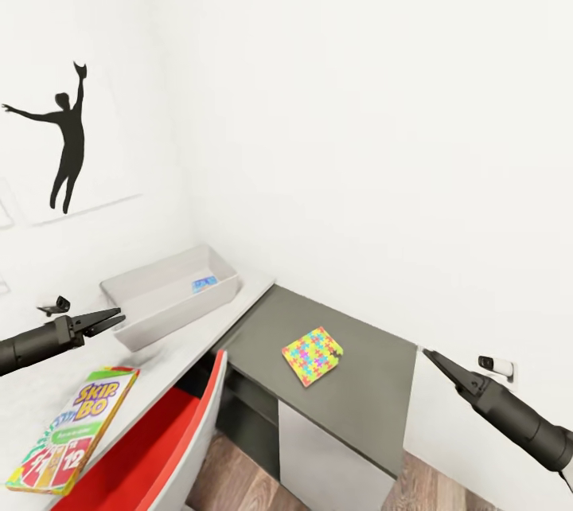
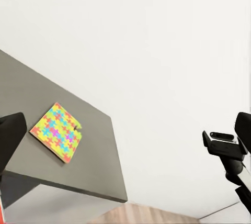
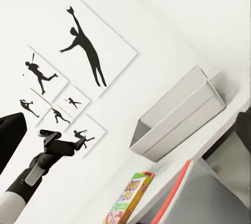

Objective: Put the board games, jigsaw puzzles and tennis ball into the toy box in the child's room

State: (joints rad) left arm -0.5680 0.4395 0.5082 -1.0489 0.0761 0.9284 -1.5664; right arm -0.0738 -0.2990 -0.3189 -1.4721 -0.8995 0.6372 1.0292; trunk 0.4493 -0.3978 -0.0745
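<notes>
The light grey toy box (image 1: 159, 300) stands on the pale table (image 1: 183, 352) against the wall, with a small blue board game (image 1: 204, 283) lying inside it. A Skip-Bo board game (image 1: 72, 427) lies flat near the table's front. One jigsaw puzzle (image 1: 312, 355) rests on the lower dark grey top (image 1: 374, 384). My left gripper (image 1: 118, 317) hovers open and holding nothing, just in front of the toy box (image 3: 178, 114). My right gripper (image 1: 430, 354) hangs open past the dark top's right end, to the right of the puzzle (image 2: 56, 132). The tennis ball and the bed are out of view.
A red chair (image 1: 151, 447) with a grey-edged back is tucked under the table beside the Skip-Bo box (image 3: 128, 198). White walls close the corner, and silhouette pictures (image 1: 68, 137) hang on the left one. Wood floor (image 1: 239, 479) shows below the dark top.
</notes>
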